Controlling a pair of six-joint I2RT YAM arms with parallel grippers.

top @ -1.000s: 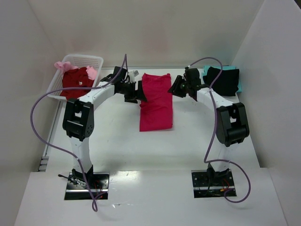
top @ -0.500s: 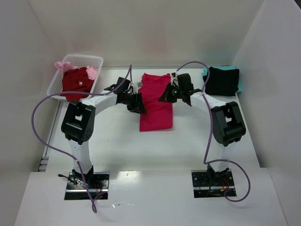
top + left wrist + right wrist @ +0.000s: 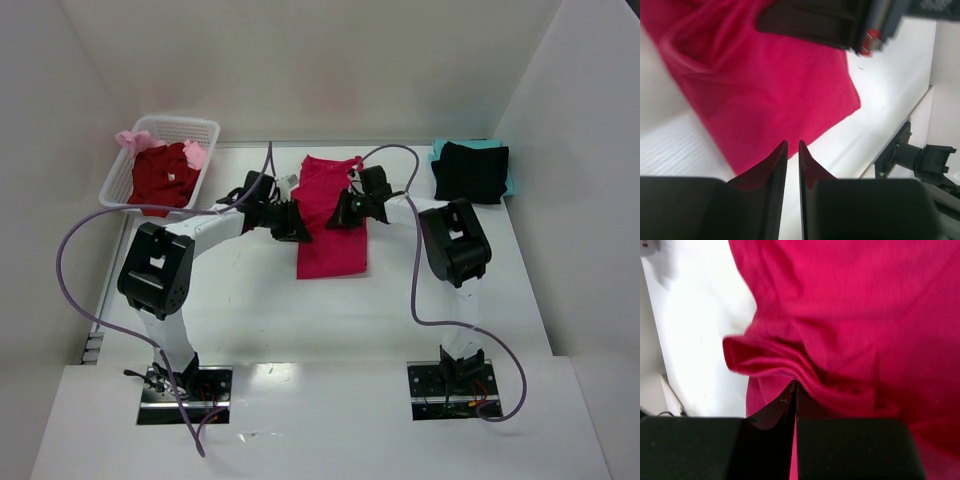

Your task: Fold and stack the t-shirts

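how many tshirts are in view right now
5: a crimson-pink tee mid-table, a dark red tee and a pale pink tee in the basket, a black tee stacked on a teal tee at the far right. The basket may hide more.

Narrow-folded crimson-pink tee [image 3: 333, 250], sides bunched

Bright even light, blurred wrist close-ups.
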